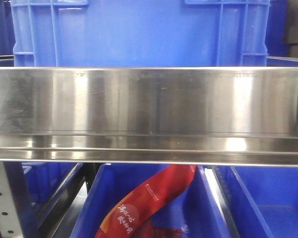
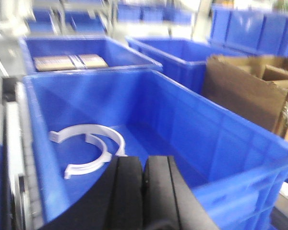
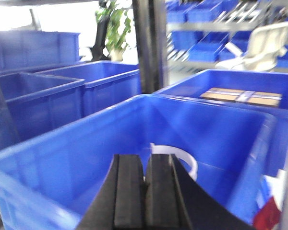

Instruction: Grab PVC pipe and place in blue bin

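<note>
In the left wrist view two white C-shaped pieces lie on the floor of a blue bin (image 2: pixel 221 143). The shorter clamp with end tabs is the PVC pipe (image 2: pixel 86 166). It is nested inside a longer, thinner arc strip (image 2: pixel 86 127). My left gripper (image 2: pixel 143 160) hangs over this bin just right of them, pads pressed together with nothing between. In the right wrist view my right gripper (image 3: pixel 144 158) is shut too, over another blue bin (image 3: pixel 62 158). A white curved piece (image 3: pixel 182 152) shows just behind its right fingertip. I cannot tell which part it is.
A steel shelf rail (image 1: pixel 149 109) spans the front view, with a blue crate (image 1: pixel 139 34) above and a red packet (image 1: pixel 149 198) in a bin below. Nearby are an open cardboard box (image 2: pixel 249 91), strapped cardboard packs (image 2: pixel 69 61), a dark post (image 3: pixel 149 48) and more blue bins.
</note>
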